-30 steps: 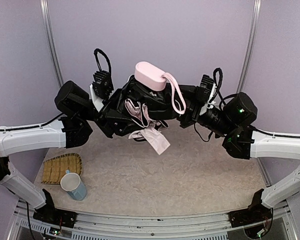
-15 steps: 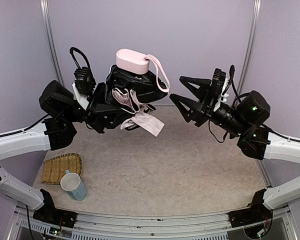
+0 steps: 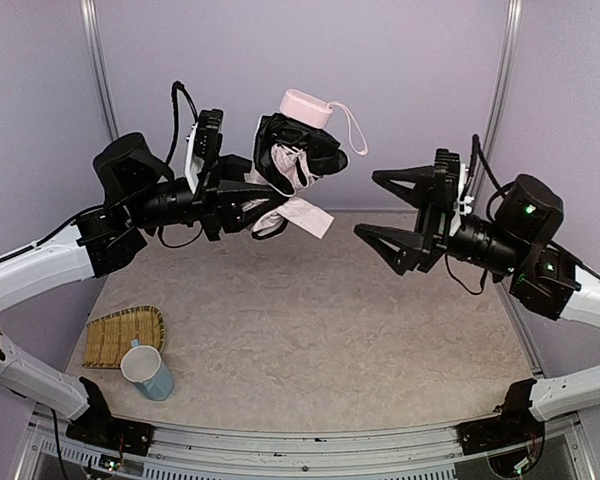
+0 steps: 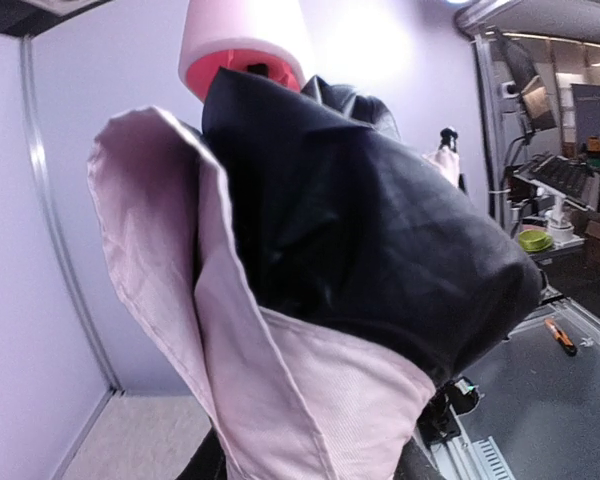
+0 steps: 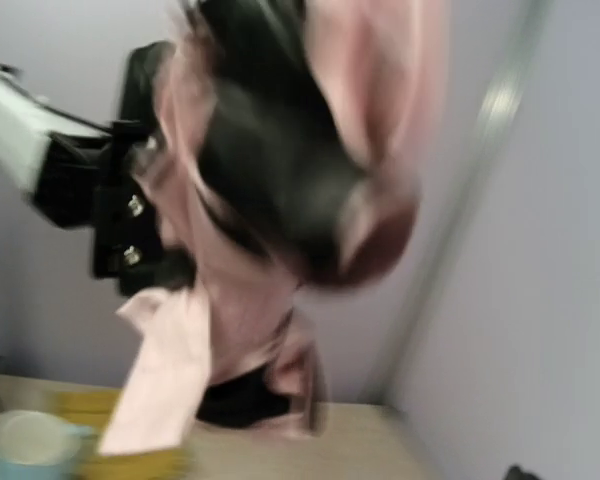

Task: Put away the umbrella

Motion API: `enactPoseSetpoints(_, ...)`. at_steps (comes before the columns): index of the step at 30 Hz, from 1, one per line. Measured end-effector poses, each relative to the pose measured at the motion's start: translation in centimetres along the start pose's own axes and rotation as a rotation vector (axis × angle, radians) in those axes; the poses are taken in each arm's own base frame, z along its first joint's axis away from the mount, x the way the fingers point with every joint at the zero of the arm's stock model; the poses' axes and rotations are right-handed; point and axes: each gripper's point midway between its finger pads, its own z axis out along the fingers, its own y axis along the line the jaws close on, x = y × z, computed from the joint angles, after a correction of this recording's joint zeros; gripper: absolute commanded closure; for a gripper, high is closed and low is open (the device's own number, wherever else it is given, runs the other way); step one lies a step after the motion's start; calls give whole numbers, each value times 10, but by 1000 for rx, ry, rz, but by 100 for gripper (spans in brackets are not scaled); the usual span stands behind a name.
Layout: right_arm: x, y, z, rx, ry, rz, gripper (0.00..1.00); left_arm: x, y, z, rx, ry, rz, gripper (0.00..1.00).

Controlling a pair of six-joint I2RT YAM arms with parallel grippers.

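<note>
Top external: our left gripper (image 3: 252,192) clamps the umbrella (image 3: 298,160); right gripper (image 3: 366,203), apart from it, gapes; loose fabric could slip free.

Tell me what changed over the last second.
The right end effector let go of the umbrella and pulled back to the right, jaws wide open. The left end effector kept its grip and now holds it alone. The mug and woven tray stayed put.
</note>
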Motion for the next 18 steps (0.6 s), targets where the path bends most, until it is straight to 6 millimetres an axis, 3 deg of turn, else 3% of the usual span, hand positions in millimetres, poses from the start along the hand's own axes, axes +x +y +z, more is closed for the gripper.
enactPoseSetpoints(5,-22,-29,-35,195,34,-198,14,40,55,-35,-180,148,-188,100)
enactPoseSetpoints(7,-19,-34,-40,233,82,-301,8,61,75,-53,-256,201,-276,100)
enactPoseSetpoints(9,-7,-37,-34,248,156,-413,0,83,82,-62,-290,257,-350,100)
enactPoseSetpoints(13,34,-31,4,206,325,-726,0,126,73,-61,-272,369,-479,100)
enactPoseSetpoints(15,78,-21,30,118,445,-954,0,144,67,-62,-263,419,-531,100)
enactPoseSetpoints(18,112,-8,51,9,527,-1134,0,163,53,-67,-244,483,-591,100)
